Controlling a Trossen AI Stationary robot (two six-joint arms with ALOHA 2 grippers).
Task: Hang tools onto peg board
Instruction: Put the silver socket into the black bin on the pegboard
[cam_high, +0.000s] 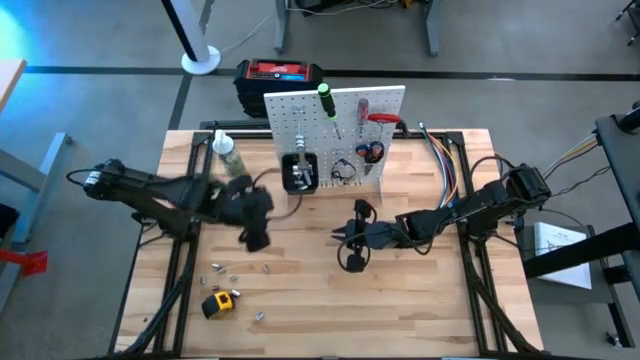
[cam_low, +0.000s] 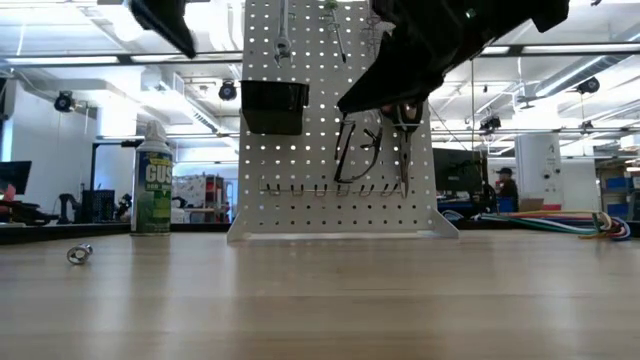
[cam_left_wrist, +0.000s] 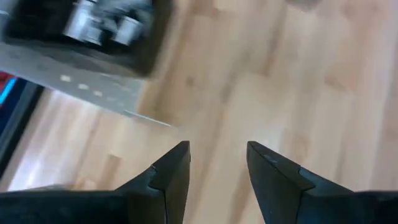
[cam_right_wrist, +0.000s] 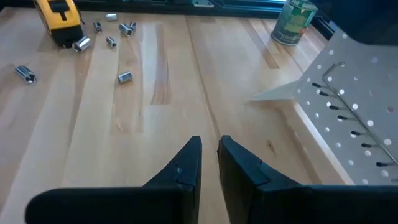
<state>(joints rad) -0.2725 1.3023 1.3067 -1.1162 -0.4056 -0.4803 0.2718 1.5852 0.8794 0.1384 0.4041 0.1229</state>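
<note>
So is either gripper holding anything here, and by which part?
Nothing is held. The left gripper is open over bare table; the right gripper has its fingers nearly together with nothing between them.

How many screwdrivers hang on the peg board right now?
2. A green-handled screwdriver hangs near the top middle of the peg board; a red-handled screwdriver hangs just right of it in the high view. Others could be hidden in the black bin.
</note>
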